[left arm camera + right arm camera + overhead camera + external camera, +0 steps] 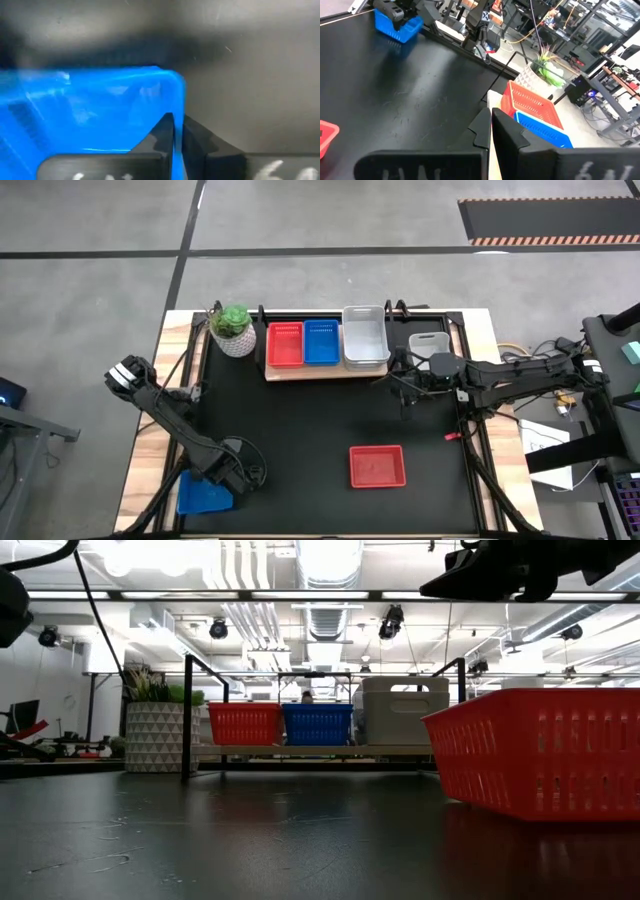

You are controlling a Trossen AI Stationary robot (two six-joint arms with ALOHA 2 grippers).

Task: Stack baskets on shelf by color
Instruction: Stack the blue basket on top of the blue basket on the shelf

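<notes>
My left gripper [178,131] is clamped on the wall of the blue basket [203,494] at the table's near-left corner, which I judge must next be lifted onto the blue stack [321,342] on the shelf [300,372], while my right gripper [490,125], pinched empty, waits beside that shelf.

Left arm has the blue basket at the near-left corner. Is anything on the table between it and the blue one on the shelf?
Nothing visible. From the blue basket in the left gripper to the shelf's blue basket, the tabletop is bare; the loose red basket lies off to the right.
</notes>
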